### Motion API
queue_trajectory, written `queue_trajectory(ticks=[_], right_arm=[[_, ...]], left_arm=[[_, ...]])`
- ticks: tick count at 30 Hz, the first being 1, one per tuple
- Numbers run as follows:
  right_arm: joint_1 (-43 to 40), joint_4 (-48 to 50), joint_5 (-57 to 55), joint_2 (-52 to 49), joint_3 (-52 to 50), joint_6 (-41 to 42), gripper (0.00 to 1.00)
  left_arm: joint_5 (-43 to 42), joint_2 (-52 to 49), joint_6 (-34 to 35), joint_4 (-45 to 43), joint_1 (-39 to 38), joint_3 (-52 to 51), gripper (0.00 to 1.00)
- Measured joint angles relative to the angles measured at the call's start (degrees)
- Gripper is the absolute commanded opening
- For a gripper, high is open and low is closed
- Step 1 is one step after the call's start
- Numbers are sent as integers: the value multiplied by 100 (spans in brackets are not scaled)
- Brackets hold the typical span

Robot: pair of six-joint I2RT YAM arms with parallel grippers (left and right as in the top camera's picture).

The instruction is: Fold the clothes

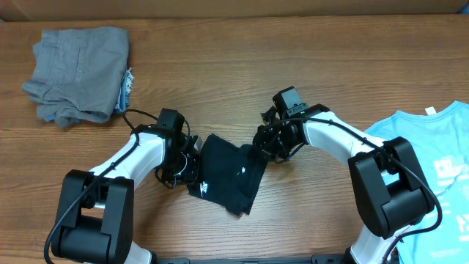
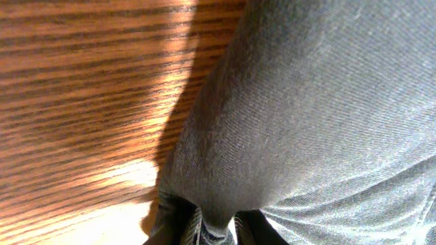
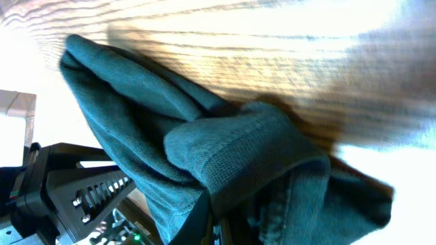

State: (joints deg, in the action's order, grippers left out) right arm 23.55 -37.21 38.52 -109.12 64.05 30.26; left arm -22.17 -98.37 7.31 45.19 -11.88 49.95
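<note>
Inspection, nearest first. My left claw (image 1: 187, 163) is pressed together on a fold of the black T-shirt (image 2: 306, 102). In the left wrist view the dark twill cloth bunches down into the narrow gap between my fingers at the bottom edge. The cloth fills most of that view, with bare wood grain to one side.

My right claw (image 1: 265, 147) is likewise pinched on the same garment. The right wrist view shows a hemmed, doubled-over edge drawn in between my fingers at the bottom of the frame. The rest of the cloth rises in loose folds above the wood. Glare washes out much of that view, and the cloth reads bluish there.

From overhead, the black T-shirt lies folded into a roughly square, slanted bundle on the table (image 1: 234, 66), in the front middle, between my two claws. The left claw holds its left edge and the right claw its upper right corner. A small white logo (image 1: 242, 170) shows on the cloth.

Farther out, a light blue T-shirt (image 1: 432, 147) with white print lies flat at the right edge, well apart from the black one. The grey folded garments (image 1: 77, 73) sit stacked at the far left corner.
</note>
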Motion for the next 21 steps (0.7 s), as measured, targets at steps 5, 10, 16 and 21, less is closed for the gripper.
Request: queue_trajectory(ticks=[5,10,16,21], right_arm=[[-107,28,2,0,0,-212,17],[-367,-203,57,9,0,-396,29],[-564,-1145,433,367,-2,-1034,30],[-118,-2009,380,925,2,-1652,31]], left_arm=[[-46,2,4,131,-2,13,38],[-122,0,17,431,-2,22,41],[-105,-59,15,907,-2,13,42],[-4,-142,13,1217,-2,170,44]])
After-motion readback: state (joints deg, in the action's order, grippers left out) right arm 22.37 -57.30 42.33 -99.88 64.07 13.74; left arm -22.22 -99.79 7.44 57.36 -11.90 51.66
